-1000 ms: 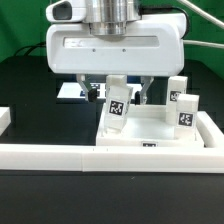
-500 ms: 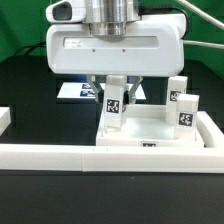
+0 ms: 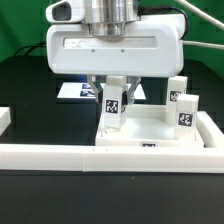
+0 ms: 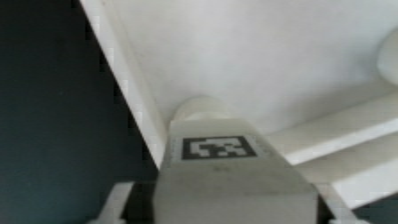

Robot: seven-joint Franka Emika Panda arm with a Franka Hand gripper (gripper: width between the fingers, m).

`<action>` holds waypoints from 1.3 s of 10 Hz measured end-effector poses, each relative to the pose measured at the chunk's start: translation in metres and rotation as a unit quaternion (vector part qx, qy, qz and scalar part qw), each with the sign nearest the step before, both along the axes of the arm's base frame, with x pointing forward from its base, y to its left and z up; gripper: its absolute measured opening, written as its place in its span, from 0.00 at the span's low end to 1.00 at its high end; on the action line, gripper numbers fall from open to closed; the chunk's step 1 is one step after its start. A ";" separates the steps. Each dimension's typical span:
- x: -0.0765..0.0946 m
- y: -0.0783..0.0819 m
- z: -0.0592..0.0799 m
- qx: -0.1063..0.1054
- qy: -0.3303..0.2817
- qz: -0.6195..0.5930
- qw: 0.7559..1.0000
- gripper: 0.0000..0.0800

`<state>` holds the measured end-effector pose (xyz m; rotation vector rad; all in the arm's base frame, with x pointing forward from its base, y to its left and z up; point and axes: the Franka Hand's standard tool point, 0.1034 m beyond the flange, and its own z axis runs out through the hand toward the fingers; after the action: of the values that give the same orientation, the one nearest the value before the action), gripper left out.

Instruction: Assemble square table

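The white square tabletop (image 3: 150, 128) lies inside the corner of the border wall, with a tag on its near edge. My gripper (image 3: 113, 85) hangs over its near corner on the exterior view's left and is shut on a white tagged leg (image 3: 112, 105), which stands upright at that corner socket. In the wrist view the leg (image 4: 222, 165) fills the space between my fingers, its tag facing the camera, above the tabletop's rim (image 4: 151, 70). Two more tagged legs (image 3: 185, 108) stand upright at the tabletop's side on the exterior view's right. The fourth leg's top shows behind the held leg.
The long low white border wall (image 3: 60, 155) runs along the front and up the exterior view's right side. The marker board (image 3: 78, 91) lies flat behind my gripper. A small white block (image 3: 4, 118) sits at the exterior view's left edge.
The leg in my gripper has shifted slightly toward the exterior view's left and turned a little at the corner socket. The other parts have not moved.
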<state>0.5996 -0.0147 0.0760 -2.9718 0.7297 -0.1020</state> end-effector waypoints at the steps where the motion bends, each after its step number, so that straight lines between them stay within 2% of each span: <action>1: 0.004 -0.004 0.000 0.006 0.000 -0.063 0.998 0.36; 4: 0.007 0.000 0.000 0.024 0.010 -0.232 0.972 0.36; 6: 0.007 0.005 -0.001 0.047 0.020 -0.362 0.931 0.36; 9: 0.012 0.011 -0.002 0.098 0.021 -0.527 0.844 0.36; 11: 0.016 0.025 -0.003 0.110 0.034 -0.618 0.778 0.36; 12: 0.018 0.028 -0.003 0.112 0.035 -0.640 0.759 0.36; 13: 0.020 0.029 -0.003 0.114 0.033 -0.678 0.725 0.36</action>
<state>0.6194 0.0143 0.0728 -1.5834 2.4562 0.0237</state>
